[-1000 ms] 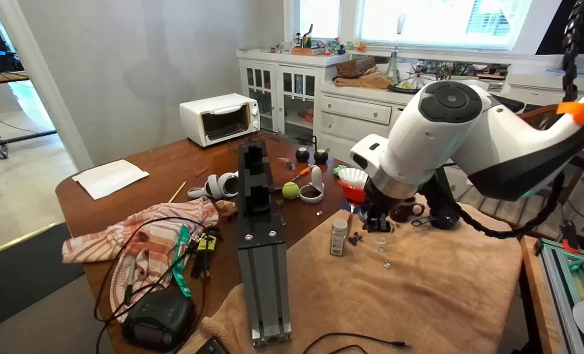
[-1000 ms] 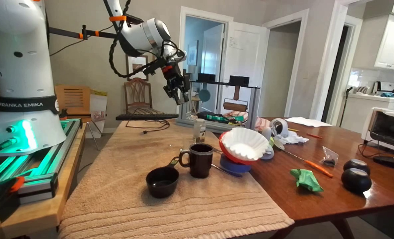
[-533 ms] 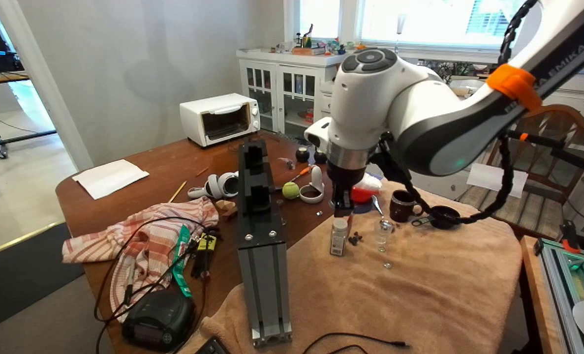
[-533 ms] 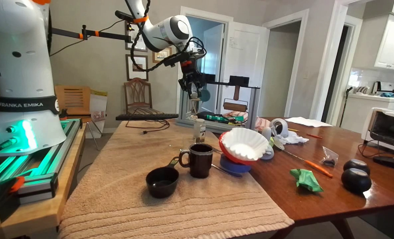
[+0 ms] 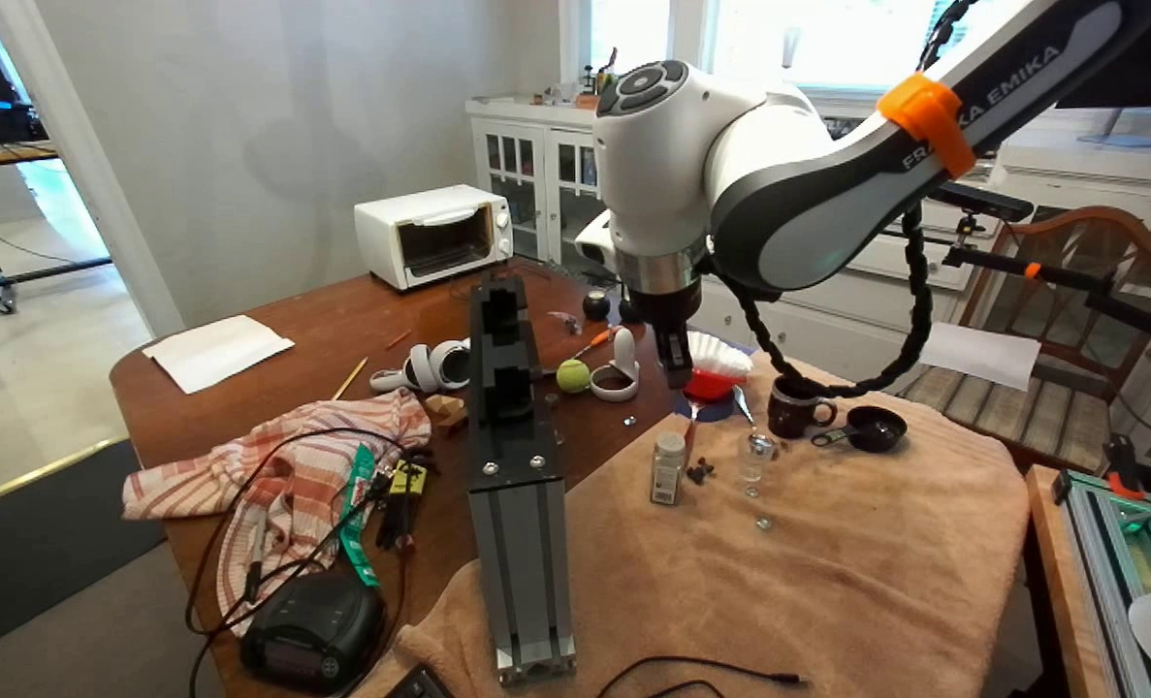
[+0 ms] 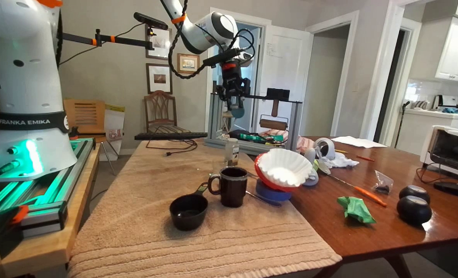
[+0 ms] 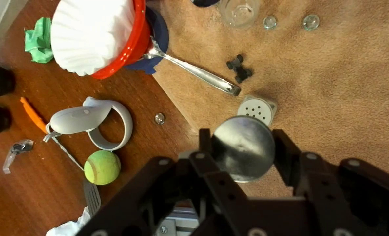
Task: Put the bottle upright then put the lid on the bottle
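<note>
Grey and dully shining, the small flat round lid (image 7: 243, 150) is sitting between the fingers of the black robot hand (image 7: 242, 139), whose jaws are pressing its rim, apart only by its width. Probably the hand is holding it by the edge so that nothing is covering the underside. Lower, the short greyish see-through bottle with pale label (image 5: 667, 470) is standing upright on the tan cloth towel (image 5: 808, 582), perforated top up, so the first half is looking done. The lid is hanging above and apart from the bottle; careful centring is probably being needed next. Near the bottle a small black wheeled piece (image 7: 239, 68) and a shiny metal handle (image 7: 201, 72) are lying.
</note>
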You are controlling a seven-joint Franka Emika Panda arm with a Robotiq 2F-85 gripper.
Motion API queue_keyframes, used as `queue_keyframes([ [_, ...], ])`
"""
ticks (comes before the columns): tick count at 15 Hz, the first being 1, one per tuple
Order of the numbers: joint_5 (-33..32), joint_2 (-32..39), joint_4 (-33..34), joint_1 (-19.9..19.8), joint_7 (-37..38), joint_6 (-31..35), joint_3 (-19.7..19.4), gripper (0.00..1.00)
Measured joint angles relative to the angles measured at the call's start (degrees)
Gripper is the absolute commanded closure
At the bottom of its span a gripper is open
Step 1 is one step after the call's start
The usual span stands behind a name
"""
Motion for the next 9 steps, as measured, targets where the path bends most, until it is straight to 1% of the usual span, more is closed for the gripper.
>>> queue_keyframes([
  [5, 0.63, 0.67, -0.07, -0.10, -0.40, 0.00, 0.06, 0.77],
  [9, 5.59, 3.29, -0.08, -1.16, -3.28, 0.28, 0.24, 0.77],
])
